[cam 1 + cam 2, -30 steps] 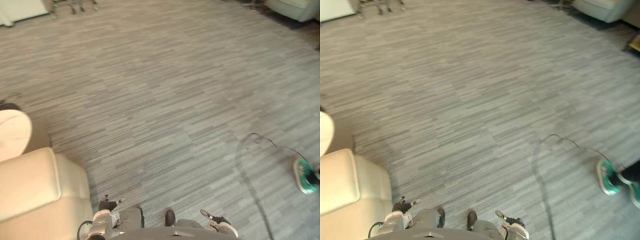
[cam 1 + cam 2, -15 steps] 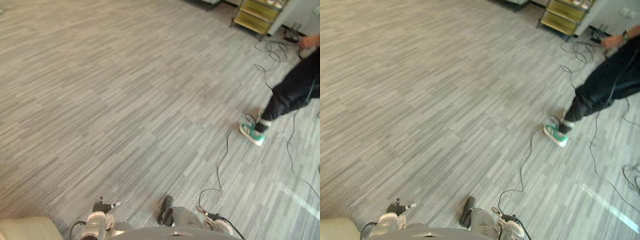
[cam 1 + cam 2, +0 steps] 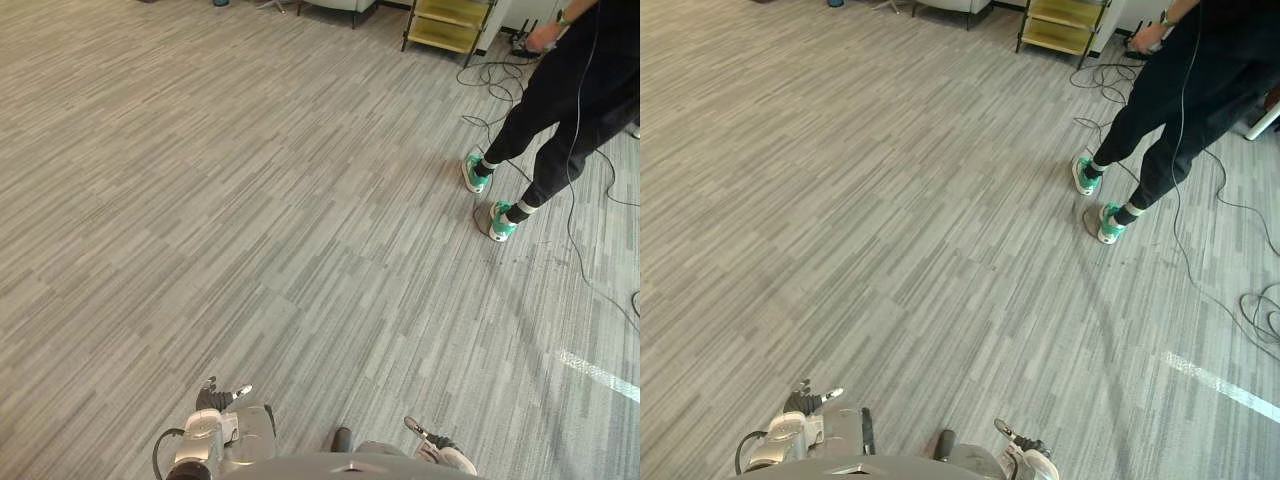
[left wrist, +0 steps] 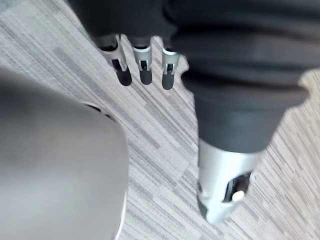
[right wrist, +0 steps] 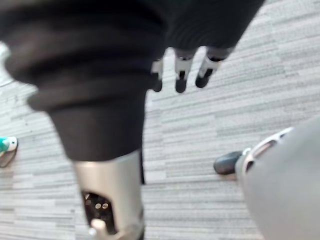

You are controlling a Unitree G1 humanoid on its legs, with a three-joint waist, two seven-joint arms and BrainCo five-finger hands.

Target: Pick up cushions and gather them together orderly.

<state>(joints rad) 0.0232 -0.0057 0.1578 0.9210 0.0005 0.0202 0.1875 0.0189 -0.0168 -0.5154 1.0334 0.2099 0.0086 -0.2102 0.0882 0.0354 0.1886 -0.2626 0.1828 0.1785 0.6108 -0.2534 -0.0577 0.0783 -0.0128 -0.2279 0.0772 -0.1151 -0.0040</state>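
Note:
My left hand (image 3: 213, 398) hangs low at my side over the grey striped carpet (image 3: 250, 200), its fingers (image 4: 145, 71) straight and relaxed with nothing in them. My right hand (image 3: 424, 436) hangs at the other side, and its fingers (image 5: 180, 79) are also straight and hold nothing. Both thumbs stand apart from the fingers over bare carpet.
A person in black trousers (image 3: 565, 95) and teal shoes (image 3: 499, 222) stands at the upper right, holding a cable. Loose cables (image 3: 487, 72) lie on the floor near a yellow shelf cart (image 3: 447, 22). A white tape line (image 3: 598, 371) crosses the carpet at the right.
The camera has swung to the right. The beige seat and cushion at the left have left the picture, and the person with the cart has come into it at the upper right.

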